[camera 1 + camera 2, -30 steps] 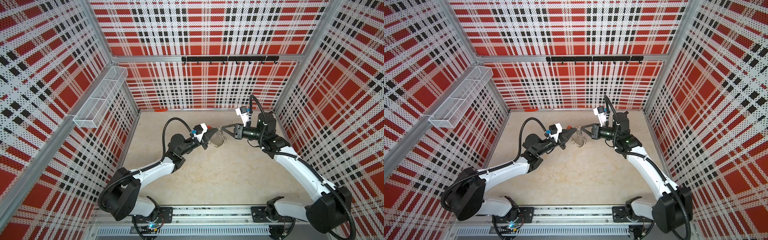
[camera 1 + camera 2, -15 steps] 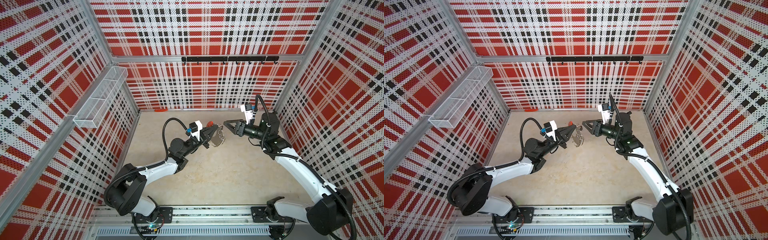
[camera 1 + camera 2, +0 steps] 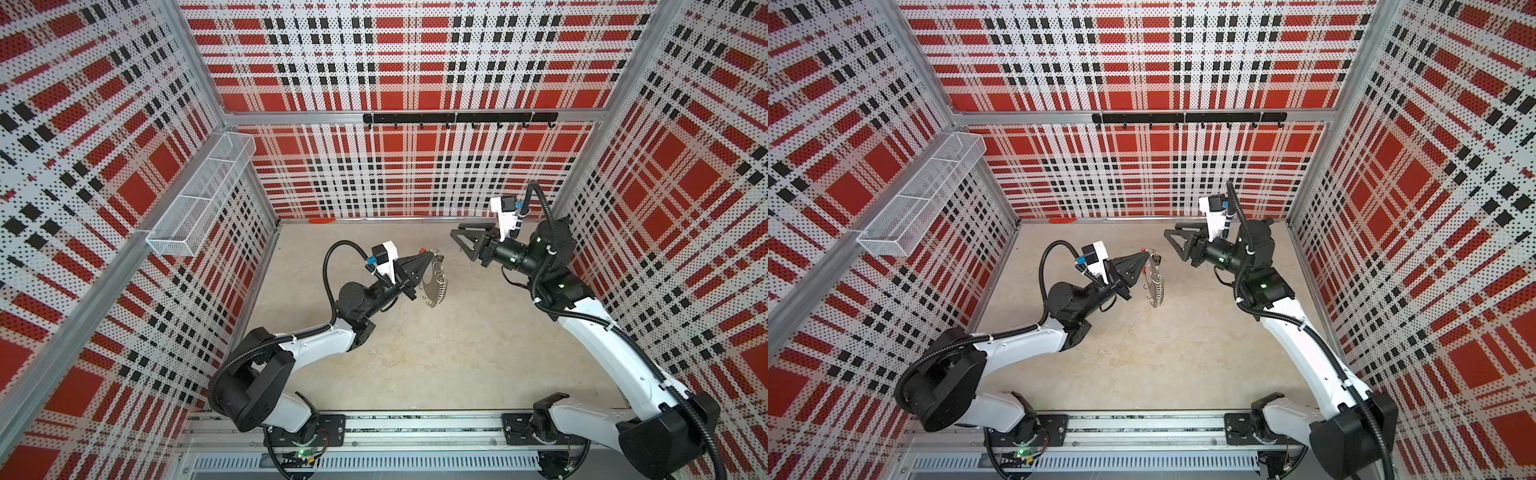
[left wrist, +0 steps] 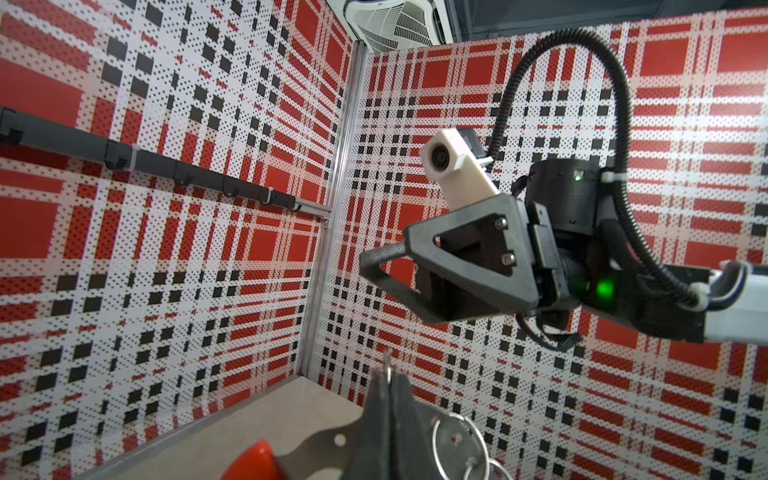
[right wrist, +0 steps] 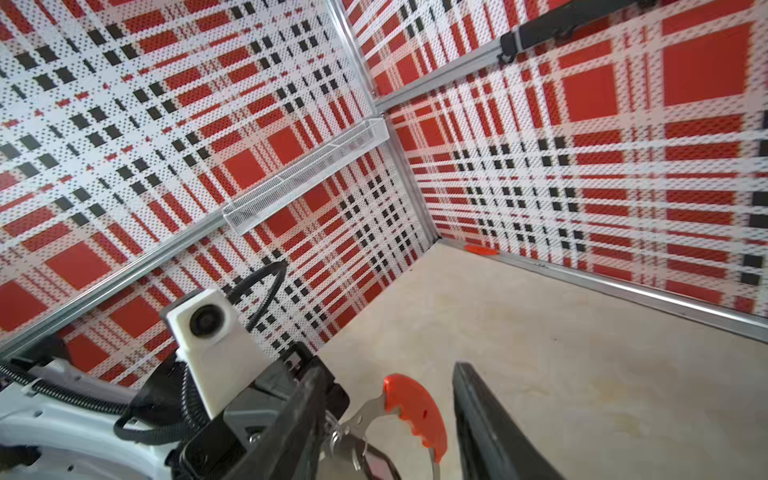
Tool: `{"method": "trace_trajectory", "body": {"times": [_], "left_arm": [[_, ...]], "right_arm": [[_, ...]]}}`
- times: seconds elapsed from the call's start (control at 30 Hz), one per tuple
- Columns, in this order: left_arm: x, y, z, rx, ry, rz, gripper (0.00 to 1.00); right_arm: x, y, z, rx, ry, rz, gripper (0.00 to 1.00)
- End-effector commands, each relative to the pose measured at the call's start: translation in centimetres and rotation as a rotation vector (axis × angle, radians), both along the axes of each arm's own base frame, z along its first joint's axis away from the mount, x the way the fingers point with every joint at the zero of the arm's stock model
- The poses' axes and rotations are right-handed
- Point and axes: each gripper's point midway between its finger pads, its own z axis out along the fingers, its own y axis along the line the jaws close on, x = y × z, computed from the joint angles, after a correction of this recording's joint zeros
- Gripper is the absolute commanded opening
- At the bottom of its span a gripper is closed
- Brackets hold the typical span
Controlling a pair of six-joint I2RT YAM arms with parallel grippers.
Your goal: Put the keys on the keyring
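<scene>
While my left gripper is pinching the keyring aloft, my right gripper is hovering open, empty; the keys are perhaps hanging on it, needing checking next.

Red, white and black plaid covers the walls around the beige floor, and above that floor the keyring is grey (one segment red).

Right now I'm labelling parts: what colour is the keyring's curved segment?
The keyring has a red curved segment; right wrist view shows it best.
</scene>
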Motion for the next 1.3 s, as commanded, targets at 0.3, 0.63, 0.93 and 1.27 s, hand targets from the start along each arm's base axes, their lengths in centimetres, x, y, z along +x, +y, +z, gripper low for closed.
{"method": "trace_trajectory", "body": {"times": [0.3,0.63,0.93,1.27], "left_arm": [[0.5,1.9,3.7,-0.11,0.044,-0.061,0.0],[1.1,1.6,3.7,-0.1,0.063,-0.069,0.0],[1.0,1.7,4.1,-0.103,0.061,-0.079,0.0],[1.0,1.8,4.3,-0.103,0.055,-0.084,0.0]], "right_arm": [[-1.6,3.0,-0.6,0.069,-0.017,0.26,0.44],[-1.7,4.7,-1.4,0.074,0.0,0.332,0.43],[-1.7,5.1,-1.5,0.077,-0.001,0.34,0.31],[-1.9,5.5,-1.6,0.08,-0.004,0.354,0.16]]}}
